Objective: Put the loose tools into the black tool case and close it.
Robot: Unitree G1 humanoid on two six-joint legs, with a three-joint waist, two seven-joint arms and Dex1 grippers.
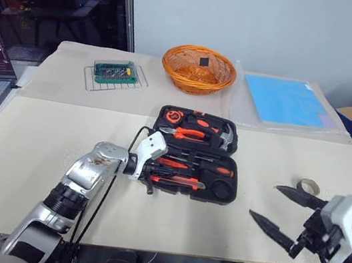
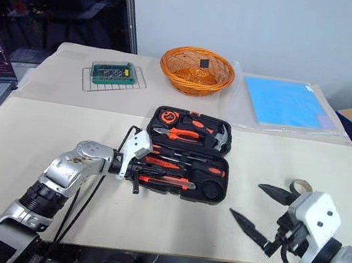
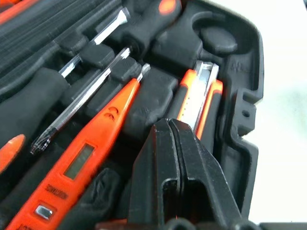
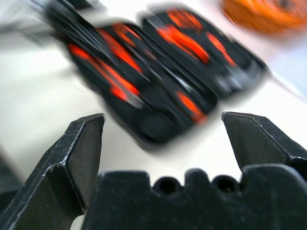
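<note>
One tape roll (image 1: pixel 308 187) beside spread right gripper (image 1: pixel 279 212) — untouched.

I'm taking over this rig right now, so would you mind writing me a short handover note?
Left gripper: shut, empty, over the near half of the open black tool case, beside the utility knife.
Right gripper: open, empty, above the table near the grey tape roll.
Done: two black-and-orange screwdrivers, the small orange screwdriver and the knife lie in their recesses.
Left: the tape roll lies loose on the table right of the case; put it in, then close the lid.
</note>
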